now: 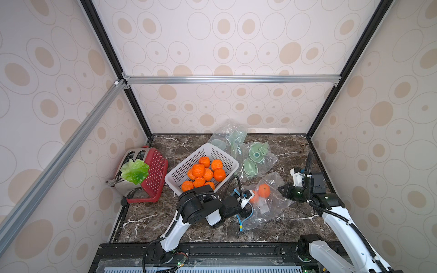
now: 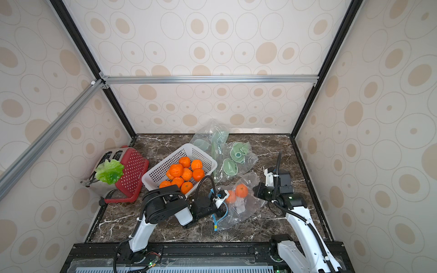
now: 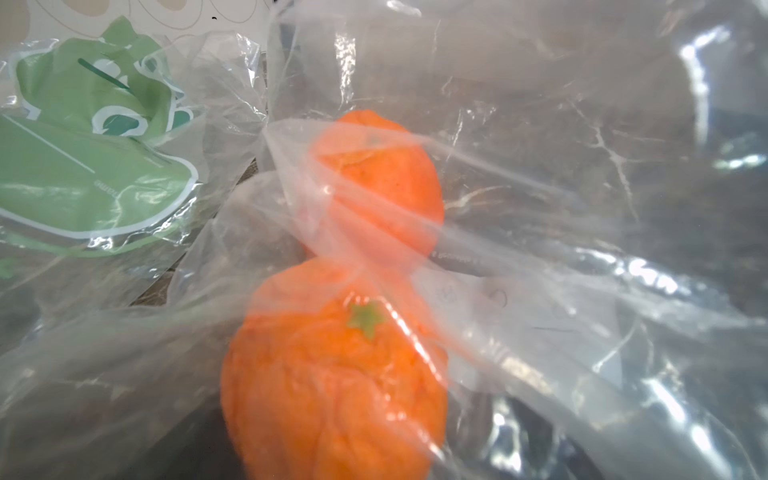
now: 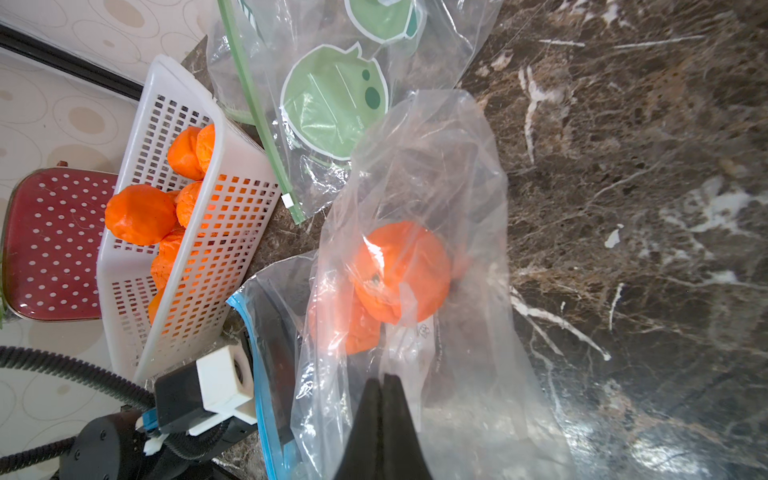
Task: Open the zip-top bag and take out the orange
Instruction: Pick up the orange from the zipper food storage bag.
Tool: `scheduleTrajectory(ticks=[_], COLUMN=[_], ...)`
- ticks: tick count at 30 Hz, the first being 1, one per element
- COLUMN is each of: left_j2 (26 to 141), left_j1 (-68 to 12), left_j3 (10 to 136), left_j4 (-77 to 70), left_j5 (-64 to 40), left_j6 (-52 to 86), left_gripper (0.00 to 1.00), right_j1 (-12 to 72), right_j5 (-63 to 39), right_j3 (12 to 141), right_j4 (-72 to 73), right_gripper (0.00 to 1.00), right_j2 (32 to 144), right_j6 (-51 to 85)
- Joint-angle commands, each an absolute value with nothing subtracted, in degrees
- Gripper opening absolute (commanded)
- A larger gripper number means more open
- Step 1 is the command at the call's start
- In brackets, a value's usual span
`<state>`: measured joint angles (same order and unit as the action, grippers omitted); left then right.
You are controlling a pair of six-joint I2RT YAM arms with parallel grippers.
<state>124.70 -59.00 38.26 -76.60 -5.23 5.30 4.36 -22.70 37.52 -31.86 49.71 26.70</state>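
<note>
The clear zip-top bag (image 1: 269, 208) (image 2: 246, 208) lies on the marble near the front, its blue zip mouth (image 4: 258, 374) toward my left arm. Inside are two oranges, one (image 1: 264, 190) (image 4: 401, 270) farther in and one (image 1: 254, 197) (image 3: 332, 386) at the mouth. My left gripper (image 1: 247, 205) (image 2: 222, 205) is in the mouth, fingers spread wide and open, the near orange just ahead of them under a fold of plastic (image 3: 540, 291). My right gripper (image 1: 281, 189) (image 4: 384, 379) is shut, empty, held above the bag.
A white basket (image 1: 176, 176) with several oranges stands left of the bag. A red toaster (image 1: 153, 175) with lettuce (image 1: 134, 171) sits in the left corner. More clear bags with green prints (image 1: 254, 157) lie behind. Walls close in on three sides.
</note>
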Motion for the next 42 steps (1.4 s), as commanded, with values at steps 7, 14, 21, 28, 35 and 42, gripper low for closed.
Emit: scheduleTrajectory(ticks=[7,14,21,28,35,42], left_j2=[127.0,124.1,112.5,94.6,85.4,73.2], left_j1=[-59.6,-59.6,-59.6,-59.6,-59.6,-59.6], left_j3=[41.3,38.6,33.1,30.5,32.6,34.7], left_j4=[-80.5,-79.1,-66.1,-34.1,-8.2,7.4], left_j5=[-1.8,-1.2,-0.1,2.4,3.6,6.6], left_j6=[5.1,6.3,9.1,14.1,13.9,15.5], left_gripper=[0.87,0.50,0.40,0.40,0.38,0.39], right_j1=[4.1,4.1,4.0,3.9,3.8,3.7], right_j5=[-21.6,-19.3,-14.8,-10.7,-10.8,-10.6], right_j3=[36.7,36.4,36.4,36.7,36.8,35.9], right_j4=[-33.1,-33.2,-33.1,-32.4,-31.1,-29.9], right_gripper=[0.00,0.00,0.00,0.00,0.00,0.00], right_j2=[50.1,50.1,48.8,49.6,51.3,52.2], right_j6=[25.9,26.2,26.7,26.6,26.2,26.2])
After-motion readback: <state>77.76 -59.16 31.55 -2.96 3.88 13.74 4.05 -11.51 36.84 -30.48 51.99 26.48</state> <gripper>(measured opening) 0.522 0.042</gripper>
